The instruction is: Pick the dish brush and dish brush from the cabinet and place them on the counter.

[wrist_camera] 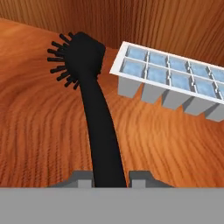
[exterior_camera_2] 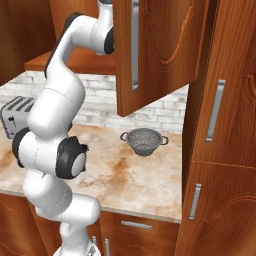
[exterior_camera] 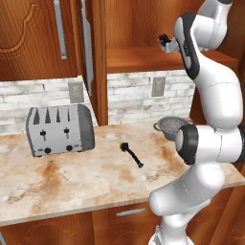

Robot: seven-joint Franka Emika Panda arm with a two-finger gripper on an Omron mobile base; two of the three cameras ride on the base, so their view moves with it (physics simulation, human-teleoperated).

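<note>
Brush handle [wrist_camera: 103,140] runs up between the tool's [wrist_camera: 109,178] two fingertips, which sit tight on either side of it, so the tool looks clenched on this brush. Its bristly head points toward 12 o'clock in the hand view, over the cabinet shelf [wrist_camera: 39,131], just beside an ice tray [wrist_camera: 175,85] at 2 o'clock. Up on that shelf the arm reaches in. Second brush [exterior_camera: 131,154] lies flat on the desk [exterior_camera: 72,182], between the toaster [exterior_camera: 60,130] at 9 o'clock and the colander [exterior_camera: 170,127] at 2 o'clock.

Tool [wrist_camera: 108,178] narrowly parted, arm raised
</note>
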